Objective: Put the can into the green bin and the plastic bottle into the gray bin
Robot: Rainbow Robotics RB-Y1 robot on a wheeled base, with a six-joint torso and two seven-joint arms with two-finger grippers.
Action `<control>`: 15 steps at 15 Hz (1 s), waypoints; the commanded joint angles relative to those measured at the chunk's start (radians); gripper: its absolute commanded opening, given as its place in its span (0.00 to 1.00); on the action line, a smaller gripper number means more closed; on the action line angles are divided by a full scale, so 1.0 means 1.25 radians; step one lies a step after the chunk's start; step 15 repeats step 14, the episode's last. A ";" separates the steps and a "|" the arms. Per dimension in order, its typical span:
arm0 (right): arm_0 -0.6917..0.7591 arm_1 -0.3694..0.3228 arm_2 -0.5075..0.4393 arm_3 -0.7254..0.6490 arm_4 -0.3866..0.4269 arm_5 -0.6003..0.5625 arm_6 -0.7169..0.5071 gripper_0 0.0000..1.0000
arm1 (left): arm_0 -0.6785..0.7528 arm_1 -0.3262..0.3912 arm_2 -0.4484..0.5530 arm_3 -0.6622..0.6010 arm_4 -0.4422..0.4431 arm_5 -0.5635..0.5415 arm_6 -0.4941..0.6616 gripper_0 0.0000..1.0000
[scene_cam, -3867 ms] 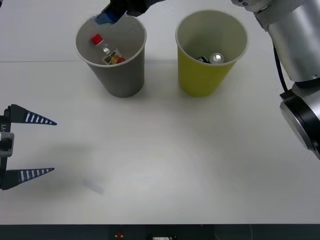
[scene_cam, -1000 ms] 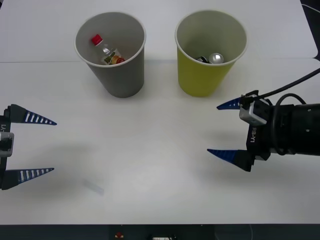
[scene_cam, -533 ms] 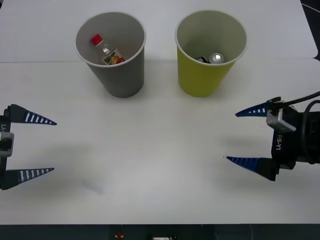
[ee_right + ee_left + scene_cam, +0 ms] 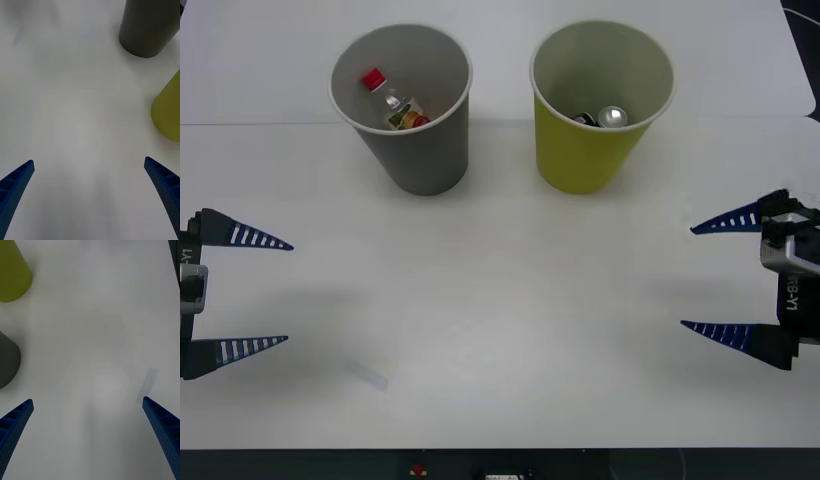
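Observation:
The gray bin (image 4: 420, 150) stands at the back left of the table with the red-capped plastic bottle (image 4: 392, 102) lying inside it. To its right the green bin (image 4: 580, 150) holds the silver-topped can (image 4: 611, 117). My left gripper (image 4: 285, 293) rests open at the table's left edge with nothing between its fingers. Over at the right edge my right gripper (image 4: 687, 277) is open and empty too, well in front of the green bin. The gray bin (image 4: 150, 30) and the green bin (image 4: 169, 112) also show in the right wrist view, and the green bin (image 4: 11, 273) and gray bin (image 4: 7, 360) in the left wrist view.
The white table (image 4: 480, 300) lies bare between the two grippers and in front of the bins. A faint smudge (image 4: 367, 374) marks the surface near the front left. The table's front edge runs along the bottom of the front view.
My right arm has come away from above the gray bin and swung down to the table's right side, then drawn back toward the right edge, open and empty. The left gripper has not moved.

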 commanded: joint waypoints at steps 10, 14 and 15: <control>0.067 -0.004 -0.033 0.053 -0.006 -0.002 0.038 1.00 | 0.000 0.000 0.000 0.000 0.000 0.000 0.000 1.00; 0.067 -0.004 -0.033 0.056 -0.005 -0.002 0.039 1.00 | 0.000 0.000 0.000 0.000 0.000 0.000 0.000 1.00; 0.067 -0.004 -0.033 0.056 -0.005 -0.002 0.039 1.00 | 0.000 0.000 0.000 0.000 0.000 0.000 0.000 1.00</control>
